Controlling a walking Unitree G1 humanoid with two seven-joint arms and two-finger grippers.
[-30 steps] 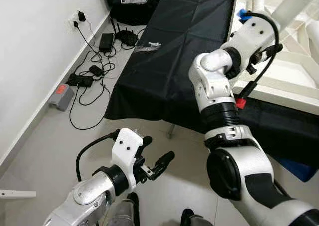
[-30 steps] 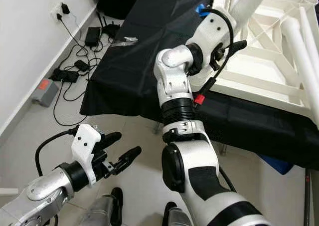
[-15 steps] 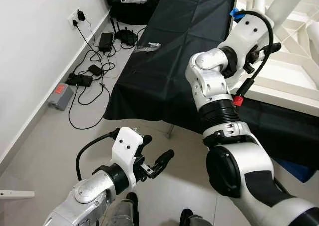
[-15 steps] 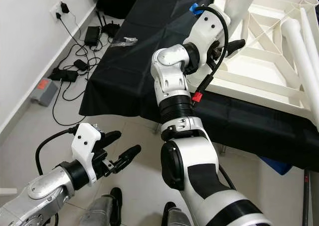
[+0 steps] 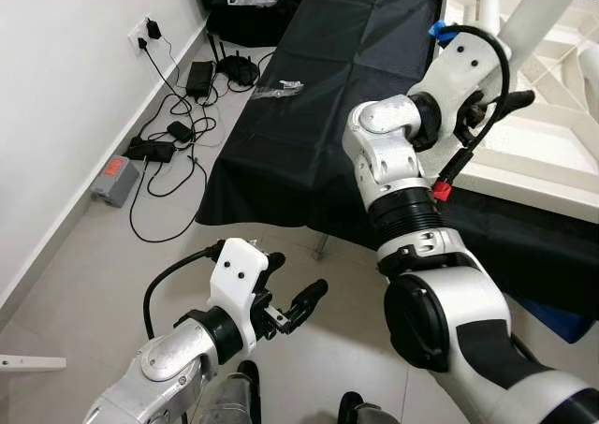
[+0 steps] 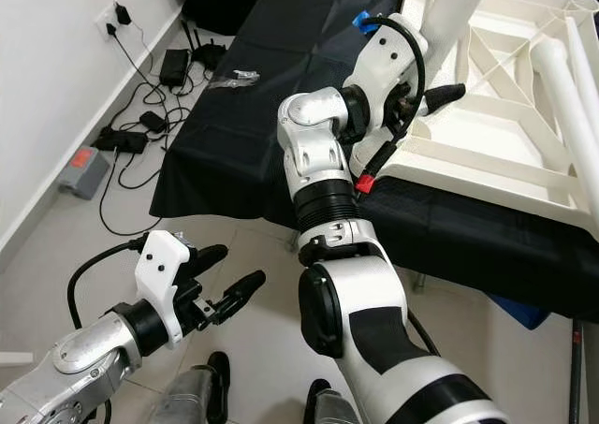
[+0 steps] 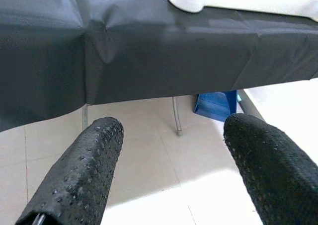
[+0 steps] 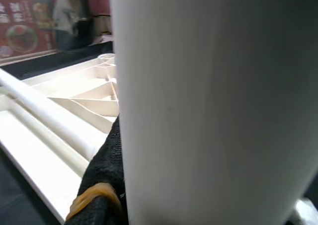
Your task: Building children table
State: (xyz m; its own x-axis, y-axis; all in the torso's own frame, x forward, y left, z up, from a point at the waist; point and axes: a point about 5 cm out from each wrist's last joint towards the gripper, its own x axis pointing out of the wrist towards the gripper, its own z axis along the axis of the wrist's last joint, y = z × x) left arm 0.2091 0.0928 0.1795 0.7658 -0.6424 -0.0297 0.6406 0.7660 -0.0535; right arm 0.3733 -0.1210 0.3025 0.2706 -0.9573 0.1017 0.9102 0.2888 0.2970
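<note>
The white children's table top (image 6: pixel 487 134) lies upside down on a black-clothed table, ribs facing up. My right gripper (image 6: pixel 432 68) reaches over its near left corner and is shut on a white table leg (image 6: pixel 460 3) that rises steeply out of the top of the picture. In the right wrist view this leg (image 8: pixel 208 106) stands close against one black finger (image 8: pixel 107 170). A second white leg (image 6: pixel 571 115) lies loose across the table top. My left gripper (image 5: pixel 298 279) hangs low over the tiled floor, open and holding nothing.
The black cloth (image 5: pixel 309 115) covers a long table ahead, with a small bag of hardware (image 5: pixel 279 88) on it. Cables and power adapters (image 5: pixel 178 115) and a grey box (image 5: pixel 114 179) lie along the left wall. A blue object (image 7: pixel 213 103) sits under the table.
My right wrist has shifted a little left and farther over the table top's corner with the leg in its grip. The left arm has stayed where it was.
</note>
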